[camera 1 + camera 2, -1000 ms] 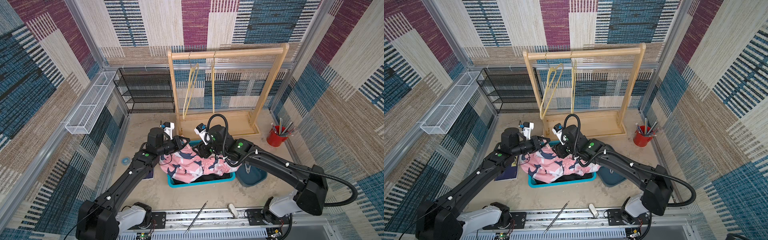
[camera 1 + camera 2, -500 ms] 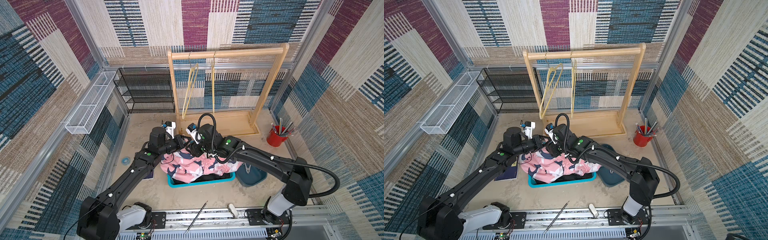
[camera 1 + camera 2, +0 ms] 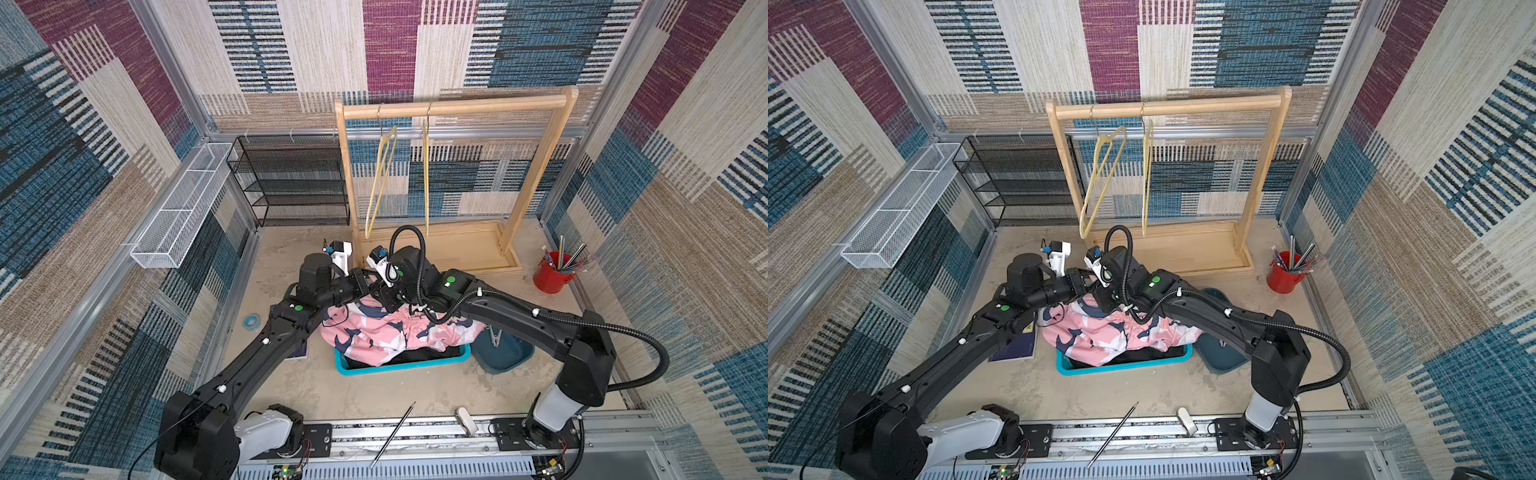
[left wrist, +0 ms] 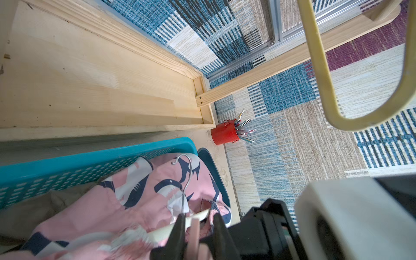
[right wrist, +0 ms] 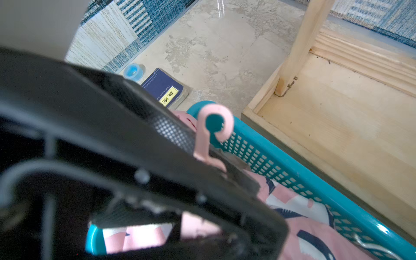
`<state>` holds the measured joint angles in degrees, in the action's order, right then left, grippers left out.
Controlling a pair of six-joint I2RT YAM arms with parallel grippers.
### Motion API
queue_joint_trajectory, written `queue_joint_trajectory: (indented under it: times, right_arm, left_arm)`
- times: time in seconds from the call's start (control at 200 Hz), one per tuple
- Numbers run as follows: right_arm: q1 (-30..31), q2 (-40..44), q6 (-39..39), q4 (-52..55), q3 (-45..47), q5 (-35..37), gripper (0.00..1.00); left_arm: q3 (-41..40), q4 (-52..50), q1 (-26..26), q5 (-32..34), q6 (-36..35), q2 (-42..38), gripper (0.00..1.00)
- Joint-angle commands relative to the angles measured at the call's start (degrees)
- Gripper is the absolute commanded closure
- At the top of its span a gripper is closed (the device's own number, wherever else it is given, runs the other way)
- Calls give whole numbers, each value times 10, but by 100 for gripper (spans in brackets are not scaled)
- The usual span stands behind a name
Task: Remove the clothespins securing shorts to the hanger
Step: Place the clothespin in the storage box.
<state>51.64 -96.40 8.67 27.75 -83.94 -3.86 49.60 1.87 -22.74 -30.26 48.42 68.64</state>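
The left gripper is holding the pink clothespin. Its two black fingers are standing only a little apart, one on each side of the peg. They appear to be clamping it where it is biting the bar of the cream hanger. In the right wrist view the peg's curled hook end is sticking up clear of that grip, over the back rim of the teal basket. The right gripper is crowding in just beside the left one, over the same back edge of the basket. Its fingertips are hiding behind the other wrist, so I cannot tell whether they are apart or together, or on what.

The clothespin is looking light, stiff and smooth, a sprung plastic thing likely to twist or pop free if squeezed off-centre. I am judging the tail below the hook to be the place to squeeze, so the right jaws need to be closed there before any pull. The hanger is thin and rigid, with its wire hook lying on the pink printed shorts. These are soft and are heaping up in the basket, likely to drag along with any tug.

Both arms are reaching forward low, elbows out, forearms converging above the basket's back edge. The left wrist is lying level and the right one is angling downward.
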Motion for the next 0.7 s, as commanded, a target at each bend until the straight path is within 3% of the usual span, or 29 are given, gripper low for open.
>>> queue_joint_trajectory:
  times: [0.0,0.2,0.546,0.696]
  right_arm:
    - [-1,2,-4,-20,-9,20,78]
    - [-1,4,-5,-19,-9,21,85]
    - [-1,36,1,-23,33,28,94]
    - [-2,68,12,-17,68,45,97]
  left_arm:
    - [-4,6,-1,-12,0,1,100]
    - [-3,6,-1,-13,-2,2,100]
    - [11,-10,1,-5,-23,-15,39]
    - [17,-6,12,-17,-19,-18,26]
